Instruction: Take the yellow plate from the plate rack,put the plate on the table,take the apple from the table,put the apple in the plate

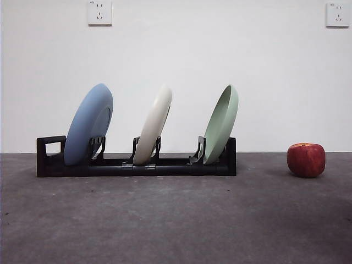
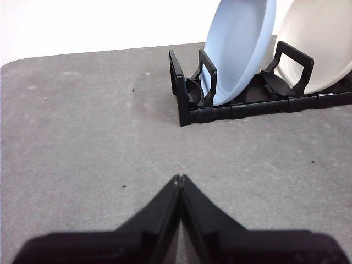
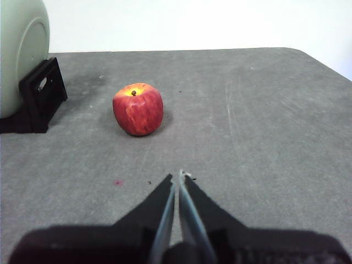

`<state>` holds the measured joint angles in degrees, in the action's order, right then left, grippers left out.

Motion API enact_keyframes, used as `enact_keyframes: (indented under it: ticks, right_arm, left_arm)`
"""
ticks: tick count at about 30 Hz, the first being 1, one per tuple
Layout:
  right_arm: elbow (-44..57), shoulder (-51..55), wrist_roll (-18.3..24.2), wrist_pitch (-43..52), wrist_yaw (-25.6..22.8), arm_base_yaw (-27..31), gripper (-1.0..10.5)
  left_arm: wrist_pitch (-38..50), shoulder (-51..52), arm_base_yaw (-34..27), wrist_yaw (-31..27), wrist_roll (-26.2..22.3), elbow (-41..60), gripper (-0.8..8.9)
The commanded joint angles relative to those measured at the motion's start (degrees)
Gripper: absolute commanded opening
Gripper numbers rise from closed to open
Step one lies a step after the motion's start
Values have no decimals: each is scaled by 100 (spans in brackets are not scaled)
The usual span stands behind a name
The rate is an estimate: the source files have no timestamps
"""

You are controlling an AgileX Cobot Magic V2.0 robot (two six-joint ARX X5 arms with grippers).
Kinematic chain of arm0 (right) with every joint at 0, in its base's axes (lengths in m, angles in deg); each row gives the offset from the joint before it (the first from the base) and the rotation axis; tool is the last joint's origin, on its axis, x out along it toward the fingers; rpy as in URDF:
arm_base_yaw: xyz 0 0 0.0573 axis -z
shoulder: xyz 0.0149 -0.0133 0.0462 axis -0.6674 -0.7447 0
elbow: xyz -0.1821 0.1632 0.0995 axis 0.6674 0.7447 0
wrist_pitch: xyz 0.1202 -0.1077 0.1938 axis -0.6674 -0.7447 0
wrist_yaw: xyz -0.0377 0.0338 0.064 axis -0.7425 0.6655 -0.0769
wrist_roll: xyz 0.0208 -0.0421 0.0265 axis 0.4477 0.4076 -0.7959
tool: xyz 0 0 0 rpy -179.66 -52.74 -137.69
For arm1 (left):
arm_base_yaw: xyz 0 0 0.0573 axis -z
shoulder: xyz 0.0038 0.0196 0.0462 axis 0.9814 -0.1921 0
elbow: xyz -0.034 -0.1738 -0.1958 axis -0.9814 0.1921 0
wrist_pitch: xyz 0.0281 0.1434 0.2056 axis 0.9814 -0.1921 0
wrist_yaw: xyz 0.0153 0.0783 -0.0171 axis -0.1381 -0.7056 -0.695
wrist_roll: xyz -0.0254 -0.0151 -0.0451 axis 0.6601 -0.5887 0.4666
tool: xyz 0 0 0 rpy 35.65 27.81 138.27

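The cream yellow plate (image 1: 155,125) stands on edge in the middle slot of the black plate rack (image 1: 137,165), between a blue plate (image 1: 88,124) and a pale green plate (image 1: 221,124). In the left wrist view the yellow plate (image 2: 319,44) and rack (image 2: 242,104) lie ahead of my left gripper (image 2: 180,179), which is shut and empty over the table (image 2: 82,137). The red apple (image 1: 306,159) sits on the table to the right of the rack. My right gripper (image 3: 179,176) is shut and empty, a short way in front of the apple (image 3: 138,109).
The rack's handle loop (image 1: 50,148) is at its left end. The blue plate (image 2: 242,49) is nearest the left gripper. The green plate (image 3: 22,55) and the rack's end (image 3: 41,93) stand beside the apple. A white wall with two sockets (image 1: 99,12) is behind.
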<state>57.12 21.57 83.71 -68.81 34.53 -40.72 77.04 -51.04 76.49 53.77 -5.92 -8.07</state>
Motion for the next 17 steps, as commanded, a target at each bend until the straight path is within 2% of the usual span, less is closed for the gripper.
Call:
enact_keyframes:
  ticks: [1,7,12,17]
  right_arm:
    - [66,0,-63,42,15,0,20]
    - [66,0,-83,26,72,0,20]
    - [66,0,-555,37,105,0,5]
    - [-63,0,-968,48,101,0,-11]
  left_arm:
    - [42,0,13,31,37,57,-3]
    - [42,0,13,74,39,57,-3]
    - [155,-9,13,72,76,57,-4]
    - [404,-24,13,122,492,-90,-5]
